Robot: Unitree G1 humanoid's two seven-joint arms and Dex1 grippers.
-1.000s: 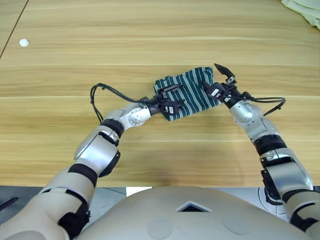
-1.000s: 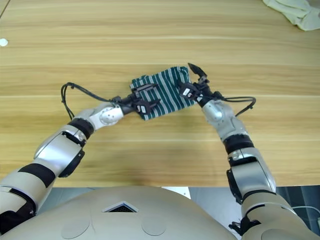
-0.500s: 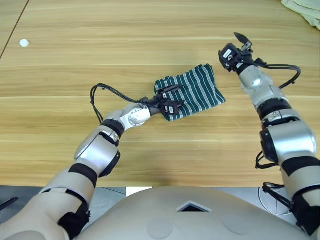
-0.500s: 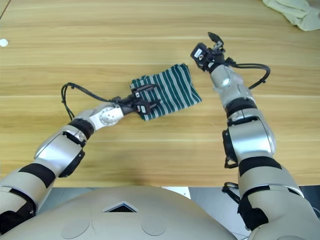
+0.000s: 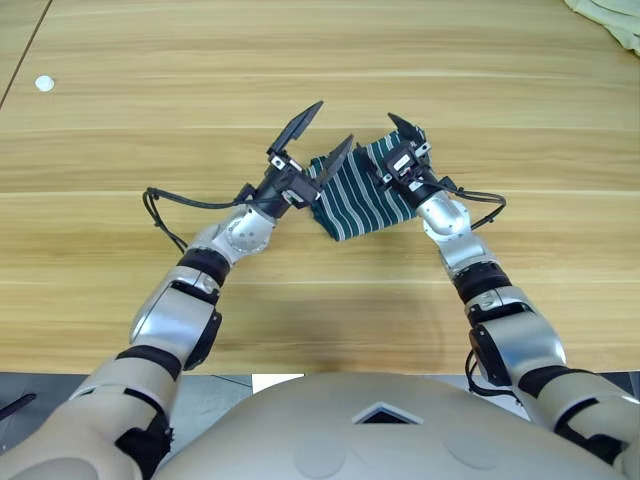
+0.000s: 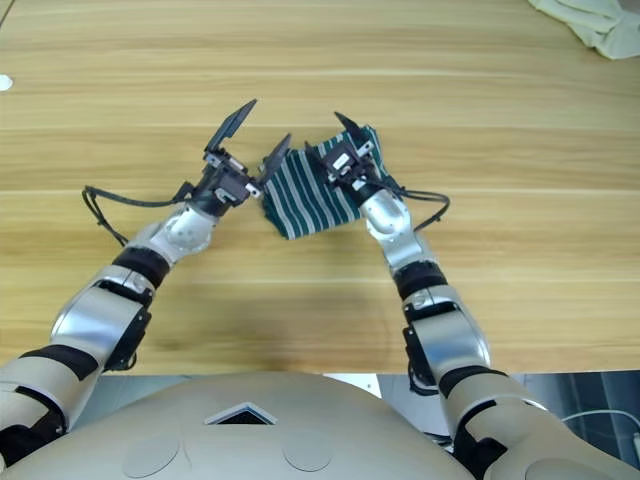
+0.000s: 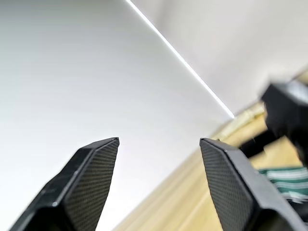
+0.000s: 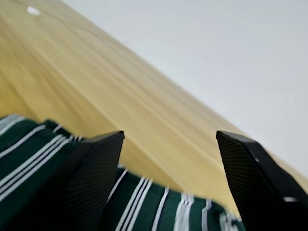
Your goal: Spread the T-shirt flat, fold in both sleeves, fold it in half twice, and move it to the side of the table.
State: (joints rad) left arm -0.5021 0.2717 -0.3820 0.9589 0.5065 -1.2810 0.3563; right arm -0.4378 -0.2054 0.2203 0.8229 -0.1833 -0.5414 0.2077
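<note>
The left gripper (image 5: 335,122) has let go of the folded T-shirt (image 5: 358,197) and is raised, fingers wide. The right gripper (image 5: 406,132), also wide, has returned over the shirt's far edge. The T-shirt lies mid-table (image 5: 300,50); moving it aside remains

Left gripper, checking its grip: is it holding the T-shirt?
No, the left gripper is open, fingers spread wide and tilted upward, with none of the T-shirt between them.

The right tool (image 5: 405,130) covers the far corner of the T-shirt (image 5: 360,200), and one finger of the left tool (image 5: 334,122) crosses its left edge. A pale cloth (image 5: 612,20) at the far right of the table (image 5: 320,300) is cut off by the picture's edge. A white speck (image 5: 44,84) is too small to identify.
</note>
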